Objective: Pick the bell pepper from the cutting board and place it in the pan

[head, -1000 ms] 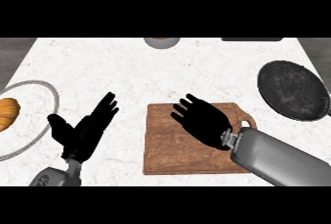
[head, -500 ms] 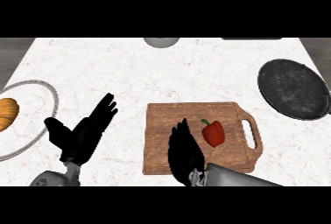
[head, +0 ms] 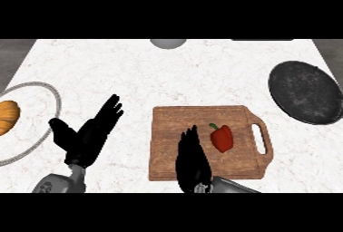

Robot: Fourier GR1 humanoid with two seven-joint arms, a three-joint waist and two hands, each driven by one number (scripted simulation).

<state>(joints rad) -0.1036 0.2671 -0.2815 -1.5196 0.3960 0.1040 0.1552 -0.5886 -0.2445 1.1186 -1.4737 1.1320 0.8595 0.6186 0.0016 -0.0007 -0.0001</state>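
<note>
Lying on the cutting board (head: pixel 175 124), bell pepper (head: pixel 222 137) just right of right-hand fingers (head: pixel 188 142).

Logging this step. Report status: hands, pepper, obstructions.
Right hand open, on edge over the cutting board, left of the bell pepper. Left hand open, resting over the counter. Pepper ungrasped on board. Pan far right, path unobstructed.

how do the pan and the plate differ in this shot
The pan is dark, sits at the counter's right and holds nothing. The plate is pale with a light rim, sits at the left edge, partly cut off, and holds an orange food item. Both are round and rest on the counter.
</note>
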